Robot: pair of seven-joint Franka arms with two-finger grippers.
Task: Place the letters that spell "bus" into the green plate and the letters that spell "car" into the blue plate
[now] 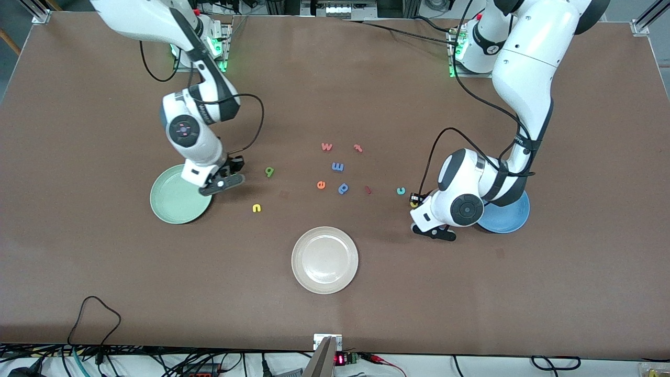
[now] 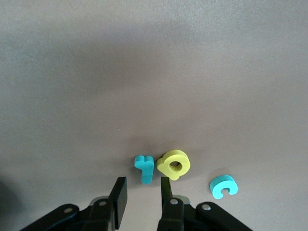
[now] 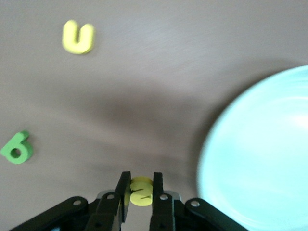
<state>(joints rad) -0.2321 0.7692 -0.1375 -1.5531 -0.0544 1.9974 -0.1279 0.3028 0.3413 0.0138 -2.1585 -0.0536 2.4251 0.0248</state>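
Note:
My right gripper (image 3: 141,185) is shut on the yellow "s" (image 3: 141,191), over the table just beside the rim of the green plate (image 3: 260,154). In the front view that gripper (image 1: 234,166) hangs at the plate's (image 1: 167,201) edge. The yellow "u" (image 1: 256,208) and the green "b" (image 1: 269,171) lie on the table nearby. My left gripper (image 2: 142,192) is open and low over the table, with nothing between its fingers. The teal "r" (image 2: 145,168) and the yellow "a" (image 2: 174,164) lie just ahead of its fingertips. The teal "c" (image 2: 224,186) lies beside them. The left arm partly covers the blue plate (image 1: 510,220).
A cream-white plate (image 1: 324,260) sits nearer the front camera at mid-table. Other loose letters lie in the middle: a pink "w" (image 1: 326,146), a red piece (image 1: 358,148), a blue "m" (image 1: 337,167), an orange "e" (image 1: 321,184), a blue "p" (image 1: 343,188).

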